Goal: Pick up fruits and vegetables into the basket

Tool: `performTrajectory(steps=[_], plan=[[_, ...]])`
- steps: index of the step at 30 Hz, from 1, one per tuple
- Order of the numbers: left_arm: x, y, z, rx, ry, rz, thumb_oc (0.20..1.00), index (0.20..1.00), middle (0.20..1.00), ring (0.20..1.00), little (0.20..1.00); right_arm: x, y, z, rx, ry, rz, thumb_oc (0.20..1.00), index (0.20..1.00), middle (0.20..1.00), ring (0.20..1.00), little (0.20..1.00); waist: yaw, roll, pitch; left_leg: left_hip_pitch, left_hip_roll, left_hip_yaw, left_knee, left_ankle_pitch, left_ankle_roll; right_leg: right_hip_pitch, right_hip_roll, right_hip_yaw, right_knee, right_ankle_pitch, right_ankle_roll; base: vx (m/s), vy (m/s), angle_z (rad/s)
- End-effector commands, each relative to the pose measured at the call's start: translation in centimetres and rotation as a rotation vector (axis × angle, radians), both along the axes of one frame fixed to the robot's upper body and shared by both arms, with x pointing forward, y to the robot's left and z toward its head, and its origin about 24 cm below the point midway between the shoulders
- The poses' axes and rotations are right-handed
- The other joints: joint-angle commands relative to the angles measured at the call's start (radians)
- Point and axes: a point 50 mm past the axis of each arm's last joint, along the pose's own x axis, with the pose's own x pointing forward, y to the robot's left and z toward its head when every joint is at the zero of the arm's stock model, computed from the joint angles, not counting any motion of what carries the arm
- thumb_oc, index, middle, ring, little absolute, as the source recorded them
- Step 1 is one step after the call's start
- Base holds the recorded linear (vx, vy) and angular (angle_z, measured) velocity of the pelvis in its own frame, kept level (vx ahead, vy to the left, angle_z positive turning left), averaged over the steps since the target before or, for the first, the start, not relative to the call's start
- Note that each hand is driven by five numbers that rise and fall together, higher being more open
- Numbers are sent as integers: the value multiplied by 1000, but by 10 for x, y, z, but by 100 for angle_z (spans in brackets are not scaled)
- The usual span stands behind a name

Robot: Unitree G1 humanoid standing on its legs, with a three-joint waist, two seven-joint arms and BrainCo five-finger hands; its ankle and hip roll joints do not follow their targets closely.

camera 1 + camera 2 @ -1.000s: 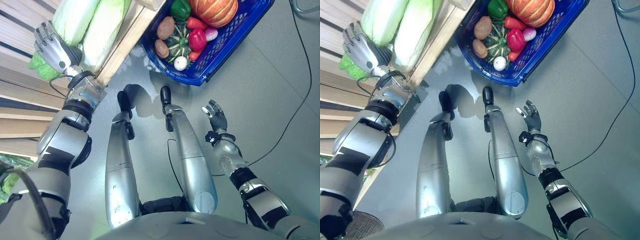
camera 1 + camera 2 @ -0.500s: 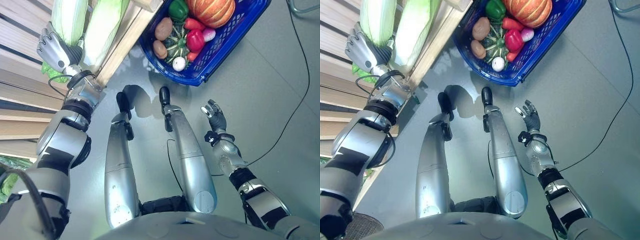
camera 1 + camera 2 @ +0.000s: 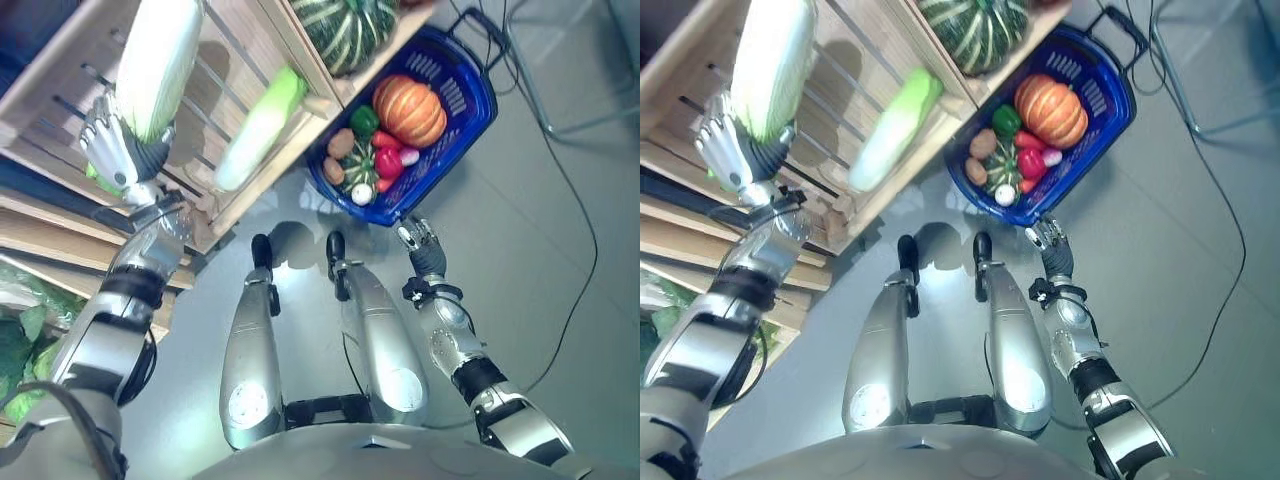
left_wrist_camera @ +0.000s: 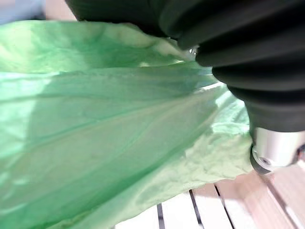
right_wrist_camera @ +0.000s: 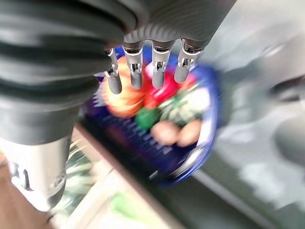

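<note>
Gripping a pale green napa cabbage [image 3: 155,60] with my left hand [image 3: 115,155], fingers [image 3: 712,140] curled round its lower end, over the slatted wooden crate [image 3: 70,60]. A second cabbage [image 3: 258,130] lies at the crate's front edge, a striped squash [image 3: 345,30] in the next compartment to the right. Right hand [image 3: 420,240] fingers relaxed, holding nothing, just beside the blue basket [image 3: 470,120] on the floor, pumpkin [image 3: 408,110] and peppers inside.
</note>
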Motion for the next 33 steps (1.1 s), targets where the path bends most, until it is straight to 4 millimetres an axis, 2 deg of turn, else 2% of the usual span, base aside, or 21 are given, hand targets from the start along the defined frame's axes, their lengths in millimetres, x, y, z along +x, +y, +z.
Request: performTrajectory(steps=[1,7,11,13,21,27,33], plan=[[-15,-4,-7,-4,8,-77,200,200,200,200,200,-20,-10,3,-29,-66,-12,1000,1000,1000,1000,1000,14,49,-120,20,-73,6,-13,-31,53,178,3,-29,-234,64,38,165,21,9],[-41,-26,-23,-63,102,-295,200,200,200,200,200,-28,-4,17,-19,-121,19,1000,1000,1000,1000,1000,36,61,-238,185,-77,-30,-189,11,59,357,-14,-48,-395,106,51,202,15,14],[-49,-49,-25,-95,132,-466,200,200,200,200,200,-28,-1,31,-1,-179,46,1000,1000,1000,1000,1000,46,66,-295,256,-73,-48,-269,31,62,425,-16,-55,-467,131,60,133,23,18],[-52,-63,-24,-138,146,-569,200,200,200,200,200,-25,2,45,11,-229,69,1000,1000,1000,1000,1000,54,69,-327,289,-74,-56,-296,34,66,453,-21,-62,-493,142,65,99,37,11],[-60,-106,-20,-188,232,-911,200,200,200,200,200,-21,17,66,69,-328,194,1000,1000,1000,1000,1000,72,64,-416,370,-71,-56,-328,18,77,530,-40,-88,-550,163,83,94,32,9],[-66,-120,-23,-251,330,-1096,200,200,200,200,200,-23,28,72,159,-370,342,1000,1000,1000,1000,1000,71,61,-457,413,-68,-35,-346,4,87,556,-43,-81,-561,162,94,56,31,-3],[-74,-136,-28,-221,461,-1252,200,200,200,200,200,-25,37,81,116,-418,470,1000,1000,1000,1000,1000,71,57,-482,434,-64,-17,-355,-8,96,562,-46,-73,-561,159,106,11,4,0]])
